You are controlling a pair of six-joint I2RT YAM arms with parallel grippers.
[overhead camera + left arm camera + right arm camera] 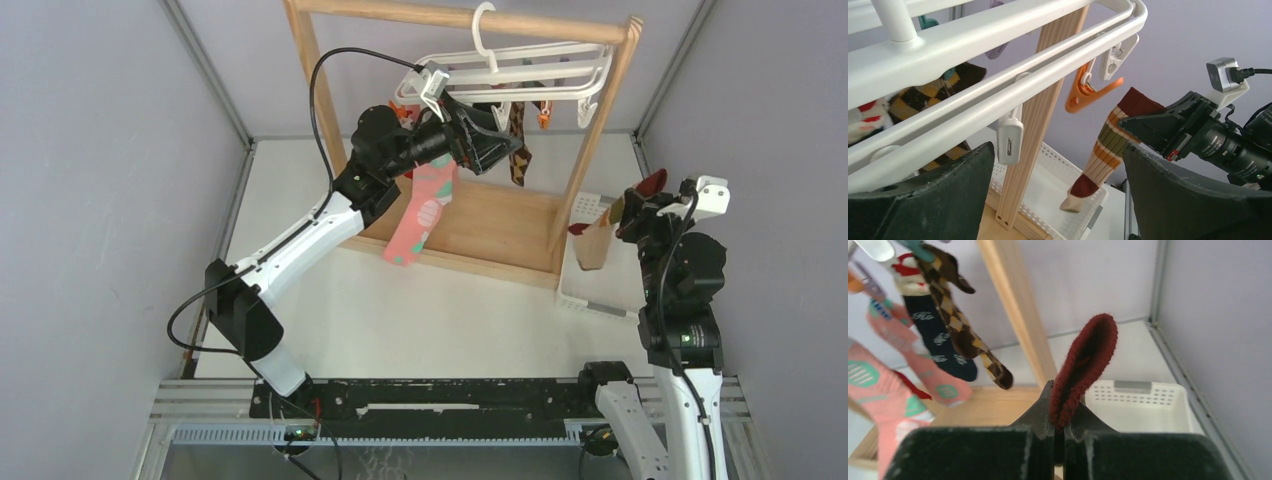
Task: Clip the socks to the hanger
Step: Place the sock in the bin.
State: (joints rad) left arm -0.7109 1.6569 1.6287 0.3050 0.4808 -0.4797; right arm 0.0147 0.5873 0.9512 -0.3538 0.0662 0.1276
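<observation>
above basket (600,302), right tool (1062,425) clamped on striped sock (1108,150) (cuff up); left tool (1058,167) apart

A wooden rack (497,226) stands just beside a white basket (585,297) (perforated walls).

A tall wooden rack (500,230) of pale timber stands toward the far side of a white tabletop (420,320), its flat base board resting on that surface and its two uprights joined by a round top bar. Behind the rack rises a plain grey-lavender back wall (255,70). Matching panels close in to the left (90,200) and right (790,120) of the rack, joined at the corners by thin metal posts (217,85). Just beside the rack's right upright sits a white slatted basket (580,292). Well nearer than the rack, a silver rail (200,392) borders the tabletop's edge. Soft, even light falls around the rack.
</observation>
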